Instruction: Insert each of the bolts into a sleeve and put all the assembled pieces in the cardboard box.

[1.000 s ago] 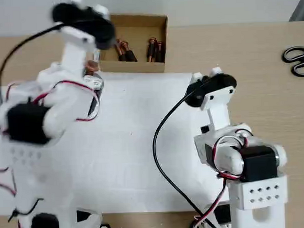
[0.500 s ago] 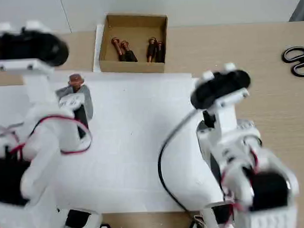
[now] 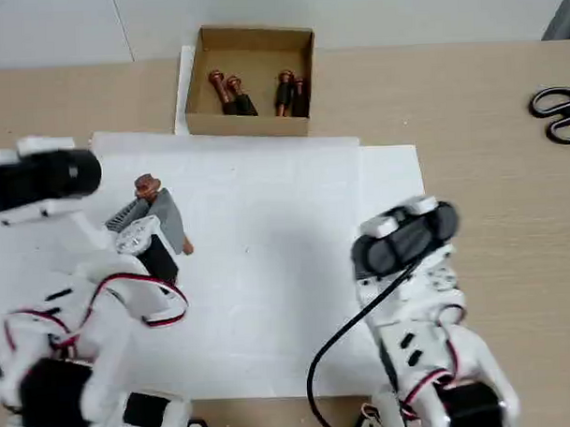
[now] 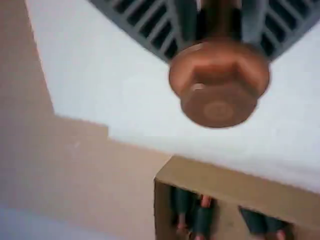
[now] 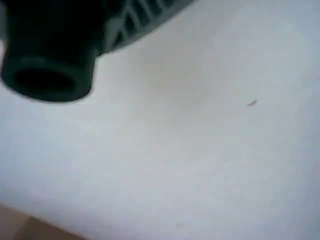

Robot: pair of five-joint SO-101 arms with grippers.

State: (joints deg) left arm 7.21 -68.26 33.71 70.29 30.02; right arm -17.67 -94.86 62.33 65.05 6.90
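My left gripper [image 3: 150,201] is shut on a copper bolt [image 3: 146,187] above the left part of the white sheet, head pointing toward the far side. In the left wrist view the bolt's head [image 4: 218,89] sticks out between the grey fingers [image 4: 145,25], with the cardboard box [image 4: 225,185] beyond it. The box [image 3: 304,77] stands at the table's far edge and holds several assembled pieces [image 3: 226,93]. My right gripper [image 5: 85,30] is shut on a black sleeve [image 5: 47,75] just over the sheet. From above, the right arm [image 3: 405,239] covers its own gripper.
A white sheet [image 3: 267,233] covers the middle of the wooden table. Black scissors [image 3: 558,113] lie at the far right. A white strip of paper [image 3: 184,86] lies along the box's left side.
The left arm has drawn back from beside the box toward the front left, still carrying the bolt. The right arm has also pulled back toward the front edge.
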